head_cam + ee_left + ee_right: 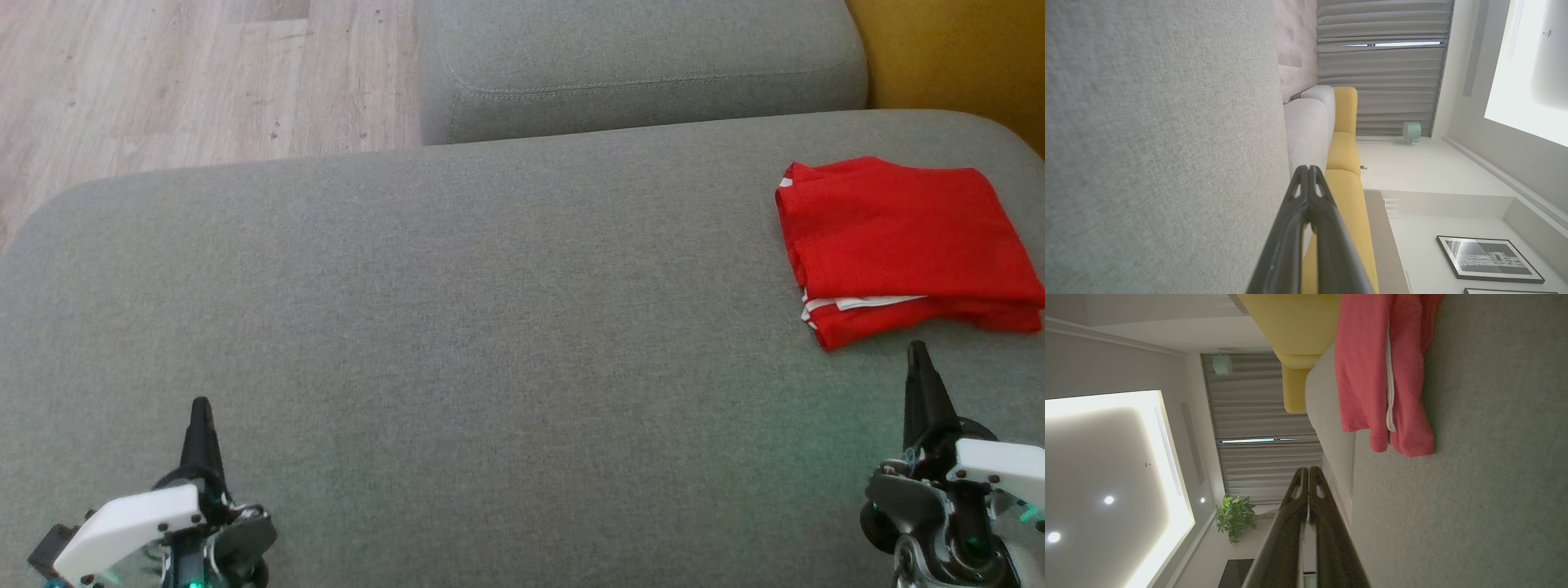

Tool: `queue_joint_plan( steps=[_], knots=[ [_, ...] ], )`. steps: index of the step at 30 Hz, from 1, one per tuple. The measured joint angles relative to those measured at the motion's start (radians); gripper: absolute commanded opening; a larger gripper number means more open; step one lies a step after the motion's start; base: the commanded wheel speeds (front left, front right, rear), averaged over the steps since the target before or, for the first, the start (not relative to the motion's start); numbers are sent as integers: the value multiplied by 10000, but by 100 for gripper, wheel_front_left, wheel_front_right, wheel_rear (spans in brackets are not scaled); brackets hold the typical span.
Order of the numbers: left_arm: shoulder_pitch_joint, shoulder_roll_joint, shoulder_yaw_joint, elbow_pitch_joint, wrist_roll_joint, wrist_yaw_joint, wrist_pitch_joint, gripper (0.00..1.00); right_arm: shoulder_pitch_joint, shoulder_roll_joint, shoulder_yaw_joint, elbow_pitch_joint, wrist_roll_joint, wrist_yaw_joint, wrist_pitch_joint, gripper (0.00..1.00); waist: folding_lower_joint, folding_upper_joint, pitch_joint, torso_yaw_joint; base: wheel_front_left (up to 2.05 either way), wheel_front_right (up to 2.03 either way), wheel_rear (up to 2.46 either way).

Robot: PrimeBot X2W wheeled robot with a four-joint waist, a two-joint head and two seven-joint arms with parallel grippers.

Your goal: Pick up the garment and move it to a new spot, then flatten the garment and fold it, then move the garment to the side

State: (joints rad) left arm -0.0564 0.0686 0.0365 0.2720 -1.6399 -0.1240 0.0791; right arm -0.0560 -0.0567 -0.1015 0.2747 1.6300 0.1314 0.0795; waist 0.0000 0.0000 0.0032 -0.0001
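- Grey cushion (490, 327): folded garment (898, 237) at right.
- Left gripper (200, 406), right gripper (918, 349): fingers pressed together, empty.
- Likely finished; withdraw without snagging the fold.

Grey cushion (490, 327), yellow sofa (1345, 192), potted plant (1233, 516).

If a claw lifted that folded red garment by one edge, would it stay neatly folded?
Probably not: the red garment is soft layered cloth, so its folds would likely drop open. It looks thin, so likely light. Pushed, it would probably bunch rather than slide on the grey cushion.
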Motion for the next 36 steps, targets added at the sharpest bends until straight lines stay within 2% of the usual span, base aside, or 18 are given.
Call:
queue_joint_plan(
  steps=[36],
  knots=[
    [0, -98, 201, 2, 29, 0, 92, 0, 0, 12, -92, 2, -13, 0, 102, 0, 0, 0, -1, 1, 0, 0, 0]
  ],
)
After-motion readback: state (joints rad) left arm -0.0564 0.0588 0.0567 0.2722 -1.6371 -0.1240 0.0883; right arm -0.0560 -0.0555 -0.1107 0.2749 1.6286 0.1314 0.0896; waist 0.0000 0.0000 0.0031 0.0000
